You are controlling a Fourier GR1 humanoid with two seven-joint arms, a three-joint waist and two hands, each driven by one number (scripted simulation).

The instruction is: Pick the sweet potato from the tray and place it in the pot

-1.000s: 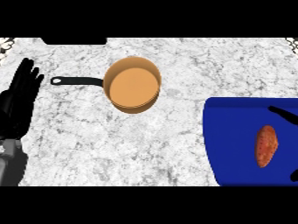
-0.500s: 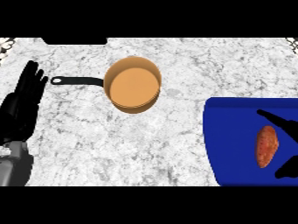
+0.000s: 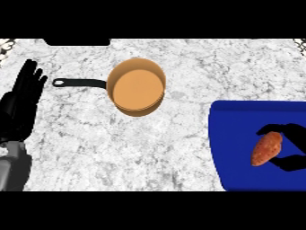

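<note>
The elongated orange-brown sweet potato (image 3: 267,149) lies on the flat blue rectangular tray (image 3: 231,148) at the near right of the counter, directly against the inner side of my right hand (image 3: 305,146). My black fingers (image 3: 284,128) curve over its far end, and my thumb (image 3: 289,162) curls in just beside its near end, so the hand brackets it from the right. I cannot tell whether it is lifted off the tray surface.

The round copper-orange pot with a black straight handle (image 3: 137,87) stands on the white-grey marbled counter (image 3: 181,143), far and to the left of the tray, well apart from it. Its handle points left. Bare counter lies between tray and pot.

My right hand enters from the right edge, over the tray. My left hand (image 3: 16,105) shows at the left edge, fingers straight and pointing to the far side, holding nothing, with its grey forearm (image 3: 3,170) below it.
</note>
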